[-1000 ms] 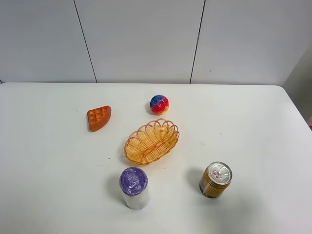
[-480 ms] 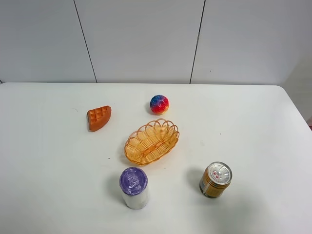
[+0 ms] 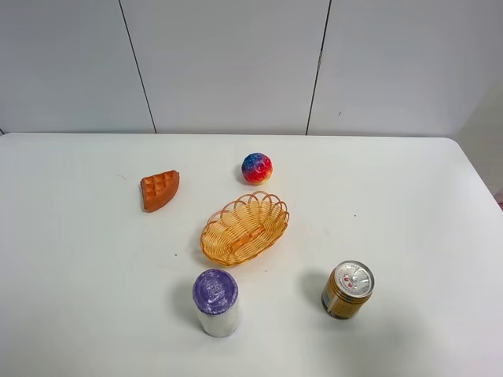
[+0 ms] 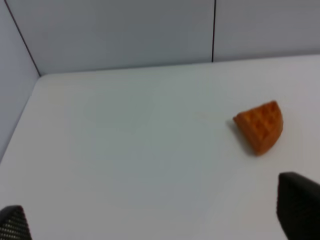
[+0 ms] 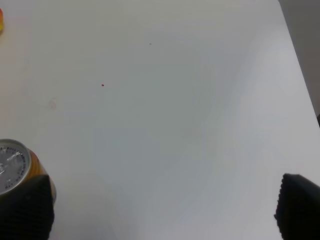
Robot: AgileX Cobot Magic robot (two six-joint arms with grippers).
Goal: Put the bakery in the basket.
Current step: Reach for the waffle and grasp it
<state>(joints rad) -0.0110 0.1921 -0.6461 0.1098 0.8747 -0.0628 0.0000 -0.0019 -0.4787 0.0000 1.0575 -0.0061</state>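
Observation:
The bakery (image 3: 160,190), an orange-brown waffle wedge with square dents, lies on the white table left of the basket (image 3: 244,228), an empty oval wicker basket near the table's middle. The wedge also shows in the left wrist view (image 4: 260,128), ahead of the left gripper (image 4: 156,220) and well apart from it. That gripper is open and empty. The right gripper (image 5: 162,210) is open and empty too, with the gold can beside one fingertip (image 5: 26,207). Neither arm shows in the exterior high view.
A red-blue-yellow ball (image 3: 257,168) sits just behind the basket. A purple-topped can (image 3: 215,301) stands in front of the basket. A gold can (image 3: 347,289) stands at front right and shows in the right wrist view (image 5: 14,164). The table's right edge (image 3: 477,181) is close.

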